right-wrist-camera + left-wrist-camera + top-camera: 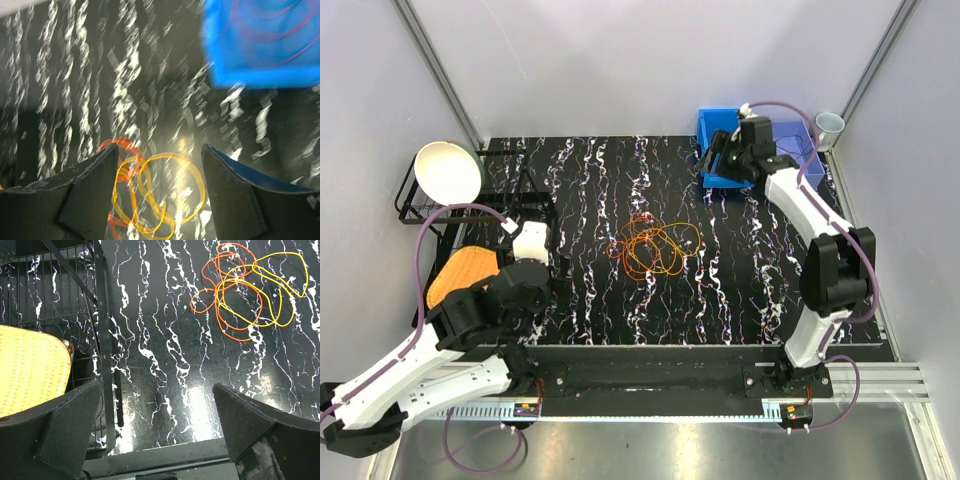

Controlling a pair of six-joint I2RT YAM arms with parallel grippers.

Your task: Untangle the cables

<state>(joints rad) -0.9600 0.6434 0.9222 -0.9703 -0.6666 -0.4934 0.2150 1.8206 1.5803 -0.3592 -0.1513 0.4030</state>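
A tangle of thin orange and yellow cables (655,247) lies in loops on the black marbled mat, mid-table. It shows at the top right of the left wrist view (247,290) and, blurred, low in the right wrist view (150,195). Thin red and blue cables (270,30) lie in the blue bin (720,180). My left gripper (157,410) is open and empty, high at the near left, well short of the tangle. My right gripper (160,165) is open and empty, held high by the blue bin at the back right.
A black wire rack (460,215) at the left holds a white bowl (448,170) and an orange-yellow woven thing (462,272); its frame (102,340) stands close to my left fingers. A white cup (829,125) stands at the back right corner.
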